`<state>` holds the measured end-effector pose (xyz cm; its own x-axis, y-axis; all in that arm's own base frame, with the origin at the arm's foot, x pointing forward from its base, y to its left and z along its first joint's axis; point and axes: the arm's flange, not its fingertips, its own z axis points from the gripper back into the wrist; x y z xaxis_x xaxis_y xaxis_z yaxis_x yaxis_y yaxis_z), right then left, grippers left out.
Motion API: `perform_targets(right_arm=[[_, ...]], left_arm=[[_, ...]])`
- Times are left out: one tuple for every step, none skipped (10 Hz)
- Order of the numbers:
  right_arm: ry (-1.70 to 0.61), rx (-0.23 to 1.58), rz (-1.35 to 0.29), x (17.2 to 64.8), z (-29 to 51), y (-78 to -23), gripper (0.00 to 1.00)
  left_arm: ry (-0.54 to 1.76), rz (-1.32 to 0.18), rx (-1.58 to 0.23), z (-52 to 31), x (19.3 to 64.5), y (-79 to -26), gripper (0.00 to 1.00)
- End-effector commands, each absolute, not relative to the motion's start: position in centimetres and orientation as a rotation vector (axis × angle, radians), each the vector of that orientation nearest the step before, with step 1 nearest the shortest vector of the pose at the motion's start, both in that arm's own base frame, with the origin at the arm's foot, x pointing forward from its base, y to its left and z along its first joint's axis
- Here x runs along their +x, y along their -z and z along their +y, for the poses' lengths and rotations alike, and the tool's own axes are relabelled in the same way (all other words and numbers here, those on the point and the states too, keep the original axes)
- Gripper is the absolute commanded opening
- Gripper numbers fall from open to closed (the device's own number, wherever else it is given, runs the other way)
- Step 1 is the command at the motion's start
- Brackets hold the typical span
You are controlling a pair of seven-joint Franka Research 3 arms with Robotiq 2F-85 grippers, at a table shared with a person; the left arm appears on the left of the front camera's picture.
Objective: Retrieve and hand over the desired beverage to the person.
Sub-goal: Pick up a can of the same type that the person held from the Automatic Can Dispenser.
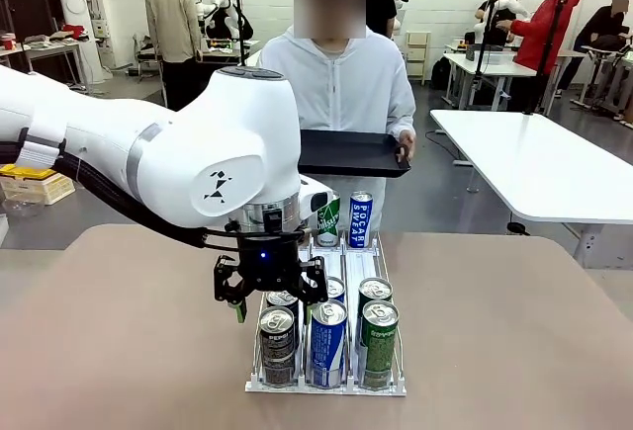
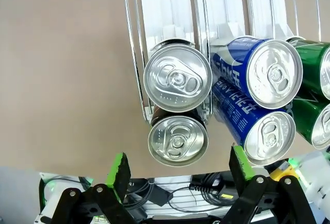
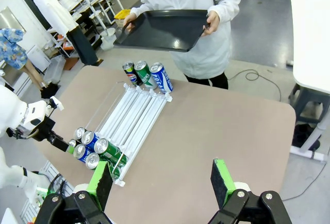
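The left gripper [image 1: 271, 303] is seen spread wide, nothing grasped, just above the dark cans [image 1: 277, 339] at the near end of the rack [image 1: 326, 388] on the table [image 1: 119, 331]. Blue cans [image 1: 328, 346] and green cans [image 1: 378, 343] are lined up in the neighbouring lanes. The right gripper [image 3: 162, 172] is also released, high over the table. A black tray [image 1: 351, 153] is held by the person [image 1: 341, 84] at the far side.
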<state>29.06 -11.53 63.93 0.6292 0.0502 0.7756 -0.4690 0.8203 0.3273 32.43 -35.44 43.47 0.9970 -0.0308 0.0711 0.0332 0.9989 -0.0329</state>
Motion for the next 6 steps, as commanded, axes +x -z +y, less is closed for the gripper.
perform_targets(right_arm=[[-0.321,0.571,-0.849,29.2,-11.5,-63.9,1.0],[-0.321,0.571,-0.849,29.2,-11.5,-63.9,1.0],[-0.321,0.571,-0.849,29.2,-11.5,-63.9,1.0],[-0.321,0.571,-0.849,29.2,-11.5,-63.9,1.0],[-0.321,0.571,-0.849,29.2,-11.5,-63.9,1.0],[-0.321,0.571,-0.849,29.2,-11.5,-63.9,1.0]], left_arm=[[0.04,-0.112,-0.029,-35.8,32.8,-43.5,1.0],[0.044,-0.119,-0.033,-35.6,32.9,-43.6,1.0],[0.055,-0.128,-0.029,-35.4,32.9,-43.6,1.0],[0.064,-0.133,-0.023,-35.3,33.1,-43.6,1.0],[0.077,-0.14,-0.016,-34.9,33.3,-43.5,1.0],[0.078,-0.155,-0.006,-34.4,33.5,-43.4,1.0]])
